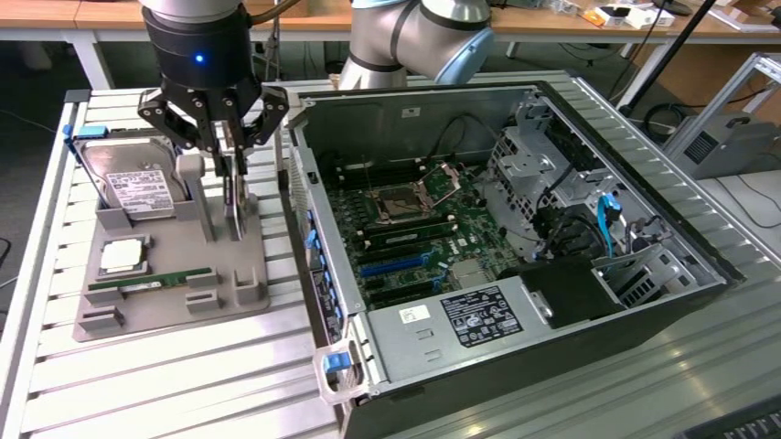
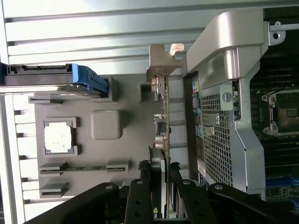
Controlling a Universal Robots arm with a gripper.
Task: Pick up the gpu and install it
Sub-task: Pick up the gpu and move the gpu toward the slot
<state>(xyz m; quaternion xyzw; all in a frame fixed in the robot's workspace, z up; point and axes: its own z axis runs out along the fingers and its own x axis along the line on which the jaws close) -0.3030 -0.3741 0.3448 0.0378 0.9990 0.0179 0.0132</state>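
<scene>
Above the gray tray (image 1: 165, 315), gpu (image 1: 236, 208) upright in the air, gripper (image 1: 227, 148) clamped on it

Hidden parts
End effector (image 2: 160, 182) covers one end of the gpu (image 2: 165, 112); hard drive (image 1: 137, 183) label unreadable.

Gpu (image 2: 164, 112) bracket silvery metal (dull); tray (image 2: 126, 154) matt grey plastic.

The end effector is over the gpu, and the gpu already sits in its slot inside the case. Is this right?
No. The end effector is over the gpu, but the gpu hangs on edge above the tray beside the case, as the exterior view shows.
</scene>
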